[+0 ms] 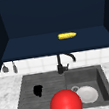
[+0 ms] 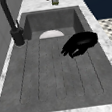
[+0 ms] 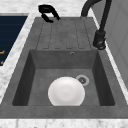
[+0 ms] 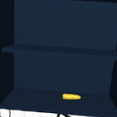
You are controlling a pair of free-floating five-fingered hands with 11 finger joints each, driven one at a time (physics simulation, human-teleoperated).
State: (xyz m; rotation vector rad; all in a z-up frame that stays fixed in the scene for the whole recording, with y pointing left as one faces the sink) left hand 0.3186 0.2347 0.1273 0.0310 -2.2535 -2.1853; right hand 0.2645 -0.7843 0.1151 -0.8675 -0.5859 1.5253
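The left hand [image 1: 38, 90] hangs low over the ribbed draining board [image 2: 57, 74] that forms the left part of the sink [image 1: 105, 82], toward its front edge. In the left side view its fingers [image 2: 67, 50] are loosely curled and point across the board toward the faucet [image 2: 12, 25] side; they hold nothing, and whether they touch the ribs cannot be told.

A white plate [image 3: 66, 91] lies in the basin at the right, clear of its front wall and just beside the drain [image 3: 82, 80]. A red ball [image 1: 65, 104] hangs in the air nearer the front camera than the sink, overlapping the plate's left rim in the front view. An ear of corn [image 4: 71, 96] lies on the lowest cabinet shelf [image 4: 29, 100], right of its middle.

The likely trouble, as I judge it: the hand sits close to the board, so a downward move could jam the fingers on the ribs. A sweep toward the basin could clip the step between board and basin, or knock the plate against the basin wall. The faucet at the sink's back edge stands close to any path swept right and back toward the shelf.
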